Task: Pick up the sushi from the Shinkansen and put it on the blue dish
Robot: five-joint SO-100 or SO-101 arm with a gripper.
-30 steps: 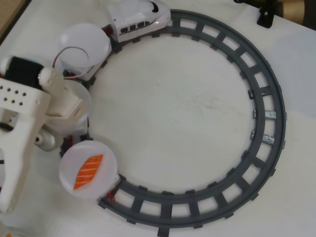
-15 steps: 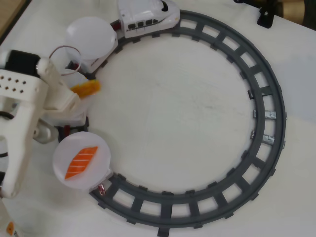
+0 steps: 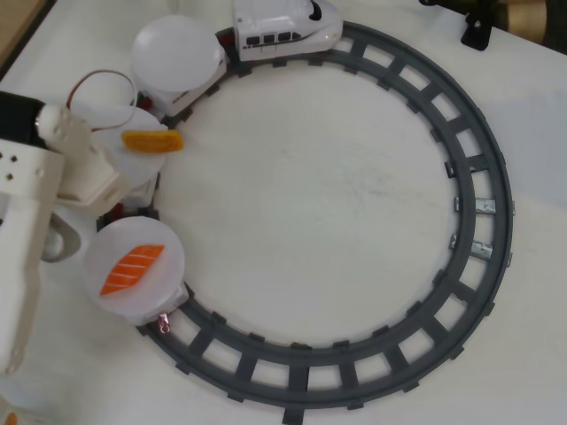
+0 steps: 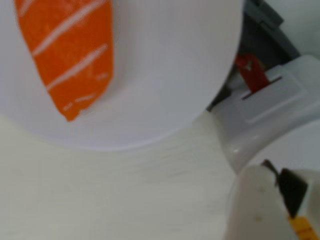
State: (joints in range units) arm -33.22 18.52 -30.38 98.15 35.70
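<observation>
Track (image 3: 496, 204) rings the table, carrying the Shinkansen (image 3: 285, 28) and its white plates (image 3: 177, 53). My gripper (image 3: 142, 146) sits over the middle plate, where the yellow-orange sushi (image 3: 152, 140) lies; salmon sushi (image 3: 131, 268) waits behind. No blue dish shows.

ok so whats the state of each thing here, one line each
Shinkansen: on the grey track, top of the overhead view
salmon sushi: lying flat on the rear white plate
yellow sushi: lying on the middle plate
front white plate: empty
gripper: holding nothing
blue dish: not in view
</observation>
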